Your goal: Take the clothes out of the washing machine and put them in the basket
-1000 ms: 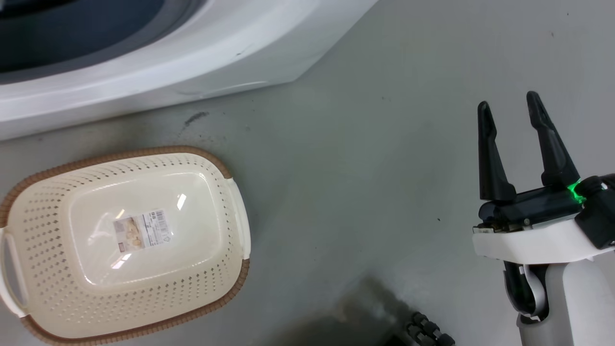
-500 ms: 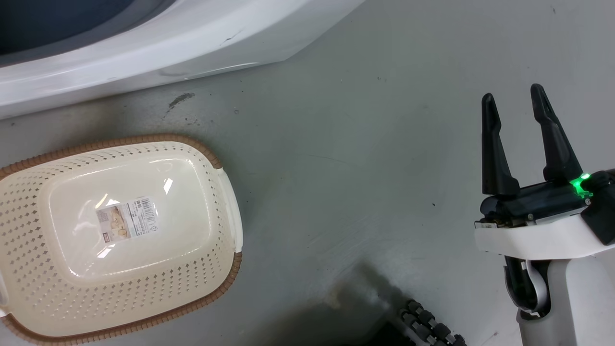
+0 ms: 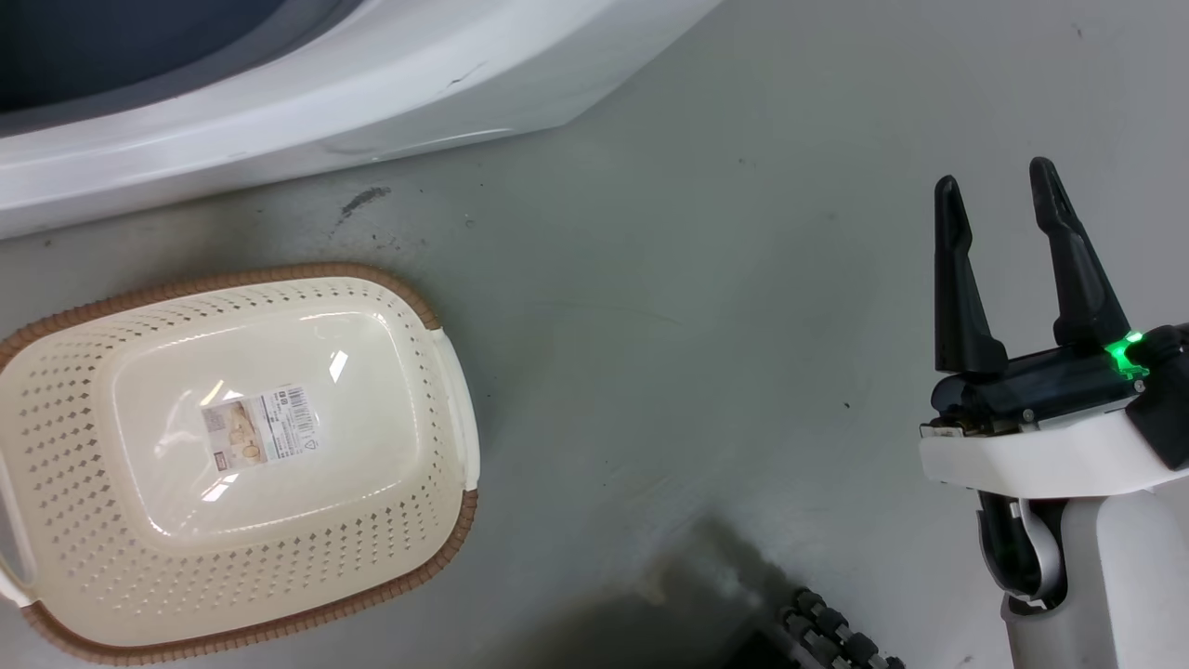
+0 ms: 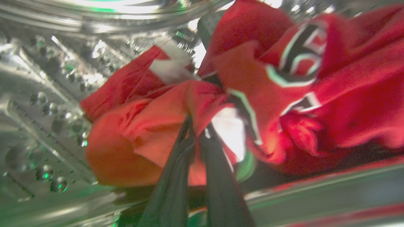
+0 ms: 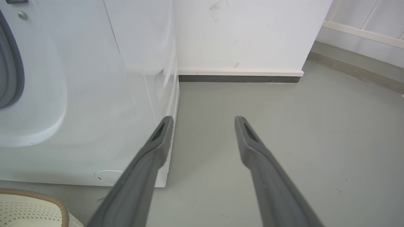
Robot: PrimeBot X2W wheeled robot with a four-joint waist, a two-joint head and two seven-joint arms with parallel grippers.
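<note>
Your left gripper (image 4: 198,127) is inside the drum (image 4: 47,94). Its two fingers are drawn almost together, with a fold of the clothes (image 4: 284,94) pinched between them. The fold looks thin, so I judge the hold is not very deep. The red heap, with the black numeral of the jersey on its upper side, lies in the washing machine (image 3: 325,93) against the drum's wall, just behind the rim of the drum (image 4: 315,189).

To do this step well, first lift a little. Then pull back slowly along the line of the fingers, so that the cloth passes over the rim and the grey gasket (image 5: 12,72) without catching. Watch whether the fold slips. If only one garment comes out, that is acceptable, and you can go back for the other.

Your right gripper (image 3: 999,181) is fully open and holds nothing. It hangs over the floor (image 3: 697,325), well apart from the machine, and it is best left out of the way.

The basket (image 3: 409,539) stands on the floor near the edge where the floor meets the machine's front. It has no cloth in it yet. Bring the garment over the basket's middle before you release.
</note>
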